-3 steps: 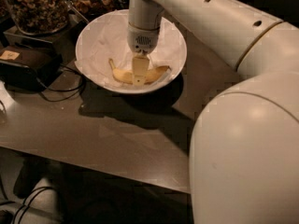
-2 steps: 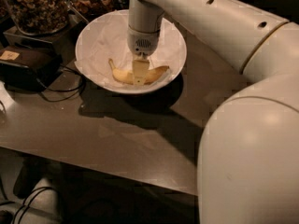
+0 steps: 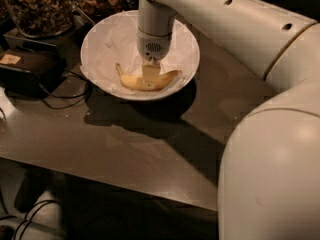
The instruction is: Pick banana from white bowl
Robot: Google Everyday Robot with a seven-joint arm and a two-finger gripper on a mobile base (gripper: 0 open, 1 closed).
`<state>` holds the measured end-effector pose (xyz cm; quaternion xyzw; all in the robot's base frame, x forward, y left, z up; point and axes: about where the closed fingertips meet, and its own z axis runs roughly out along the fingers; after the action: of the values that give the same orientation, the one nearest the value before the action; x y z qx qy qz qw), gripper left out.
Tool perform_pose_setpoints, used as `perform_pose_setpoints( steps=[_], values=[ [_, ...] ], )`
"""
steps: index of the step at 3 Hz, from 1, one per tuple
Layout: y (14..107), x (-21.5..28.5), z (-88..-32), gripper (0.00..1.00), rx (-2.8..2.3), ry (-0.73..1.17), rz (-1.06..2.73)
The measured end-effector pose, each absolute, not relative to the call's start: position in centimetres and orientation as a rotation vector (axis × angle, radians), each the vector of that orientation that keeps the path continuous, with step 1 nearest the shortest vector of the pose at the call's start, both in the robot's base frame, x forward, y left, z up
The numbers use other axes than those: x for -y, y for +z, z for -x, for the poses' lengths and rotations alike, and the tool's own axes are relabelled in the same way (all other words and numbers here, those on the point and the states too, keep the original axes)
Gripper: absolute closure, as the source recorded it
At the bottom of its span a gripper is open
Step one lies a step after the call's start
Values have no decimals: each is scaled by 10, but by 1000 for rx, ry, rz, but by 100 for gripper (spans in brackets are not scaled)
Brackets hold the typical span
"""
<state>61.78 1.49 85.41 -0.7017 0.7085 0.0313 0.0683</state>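
The yellow banana point(image 3: 131, 81) lies curved along the near side of the white bowl point(image 3: 100, 39), stem to the left, on crumpled white paper. My gripper point(image 3: 150, 73) reaches straight down into the bowl from the white arm above. It sits right at the banana's middle and covers that part of it. The banana rests on the bowl's bottom.
The bowl stands on a dark table point(image 3: 125, 144). Glass jars of nuts point(image 3: 37, 6) stand at the back left. A black box with cables point(image 3: 30, 69) lies left of the bowl. My big white arm point(image 3: 270, 149) fills the right side. The table's front edge runs across the lower left.
The gripper and banana stay in the same place in the bowl. The near part of my arm has shifted slightly right and down.
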Motion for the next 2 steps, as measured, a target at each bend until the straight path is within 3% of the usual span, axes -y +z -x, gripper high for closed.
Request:
perform_pose_setpoints(
  steps=[2],
  values=[
    [866, -8, -612, 100, -2121, 99, 2082]
  ],
)
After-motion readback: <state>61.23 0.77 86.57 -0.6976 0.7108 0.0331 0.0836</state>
